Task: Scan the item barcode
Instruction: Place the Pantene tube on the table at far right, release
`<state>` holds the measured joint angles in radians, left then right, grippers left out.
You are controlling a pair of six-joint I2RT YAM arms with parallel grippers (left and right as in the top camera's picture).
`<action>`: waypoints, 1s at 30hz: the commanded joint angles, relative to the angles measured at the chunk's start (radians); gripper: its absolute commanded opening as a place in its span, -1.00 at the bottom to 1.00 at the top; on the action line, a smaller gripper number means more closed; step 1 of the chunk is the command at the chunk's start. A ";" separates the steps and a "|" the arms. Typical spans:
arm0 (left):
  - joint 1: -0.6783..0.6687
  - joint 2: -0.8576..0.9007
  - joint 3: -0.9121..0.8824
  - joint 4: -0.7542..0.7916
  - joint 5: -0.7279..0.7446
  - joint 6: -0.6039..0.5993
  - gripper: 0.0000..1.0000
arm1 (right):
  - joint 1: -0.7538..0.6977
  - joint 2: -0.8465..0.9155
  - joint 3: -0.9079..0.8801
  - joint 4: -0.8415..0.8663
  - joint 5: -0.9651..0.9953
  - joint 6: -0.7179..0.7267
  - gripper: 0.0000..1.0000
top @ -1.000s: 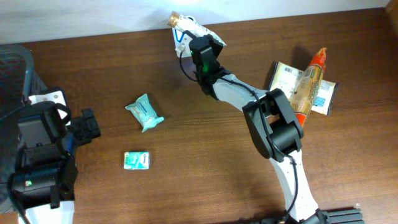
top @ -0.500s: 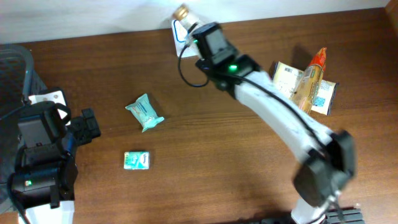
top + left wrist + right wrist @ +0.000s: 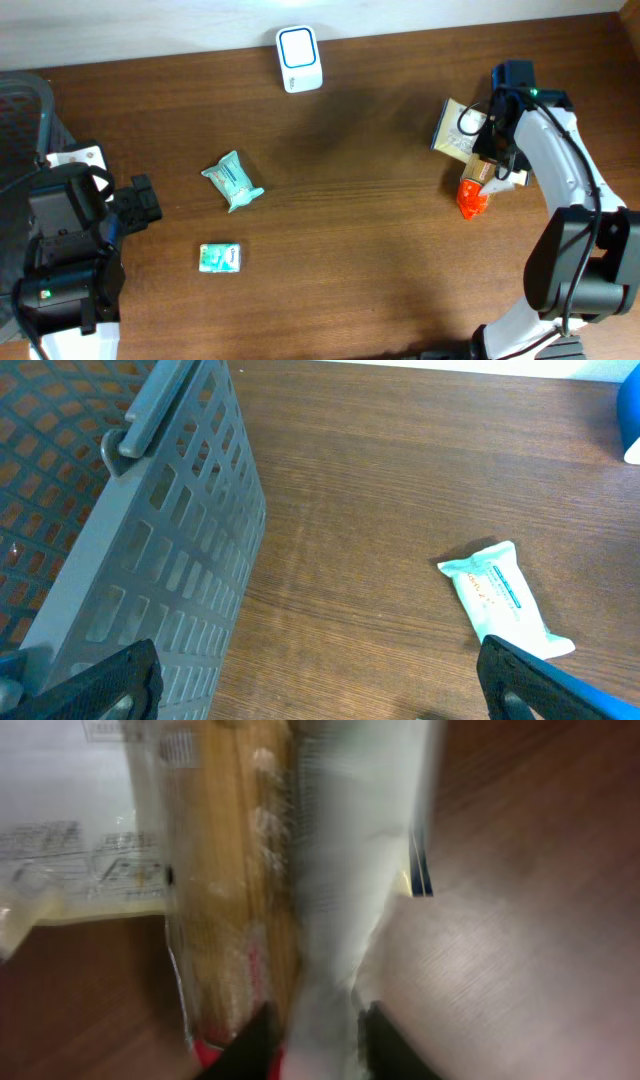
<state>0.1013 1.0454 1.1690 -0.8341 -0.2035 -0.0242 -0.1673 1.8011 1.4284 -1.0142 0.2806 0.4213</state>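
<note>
The white barcode scanner (image 3: 299,58) with a blue square face lies at the table's far edge. My right gripper (image 3: 487,155) is low over a pile at the right. In the right wrist view its jaws (image 3: 318,1045) stand either side of a blurred white tube (image 3: 340,920), both fingers against it. A long orange-and-red packet (image 3: 230,920) lies just left of it, and the same packet (image 3: 474,192) shows in the overhead view. My left gripper (image 3: 145,200) rests wide open at the far left, nothing between its fingers (image 3: 130,680).
A flat printed packet (image 3: 452,125) lies under the pile. Two teal packets (image 3: 233,180) (image 3: 220,257) sit left of centre. A grey mesh basket (image 3: 150,560) stands beside the left gripper, one teal packet (image 3: 505,600) ahead of it.
My right arm has swung from the scanner at the far edge back to the pile at the right, carrying the white tube. The scanner now shows uncovered. The left arm has not moved.
</note>
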 commanded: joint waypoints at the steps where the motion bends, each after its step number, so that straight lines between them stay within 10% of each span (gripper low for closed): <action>1: 0.005 0.000 0.012 0.002 -0.011 -0.010 0.98 | -0.006 -0.011 -0.029 0.042 -0.070 -0.001 0.42; 12: 0.005 0.000 0.012 0.002 -0.011 -0.010 0.98 | 0.178 -0.024 0.172 0.076 -0.656 -0.364 0.38; 21: 0.005 0.000 0.012 0.002 -0.011 -0.010 0.98 | 0.699 0.198 0.402 0.330 -0.689 -0.248 0.37; 30: 0.005 0.000 0.012 0.002 -0.011 -0.010 0.98 | 0.815 0.496 0.473 0.309 -0.669 -0.194 0.56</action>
<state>0.1013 1.0454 1.1690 -0.8341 -0.2031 -0.0238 0.6487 2.2745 1.8824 -0.6800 -0.4015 0.2134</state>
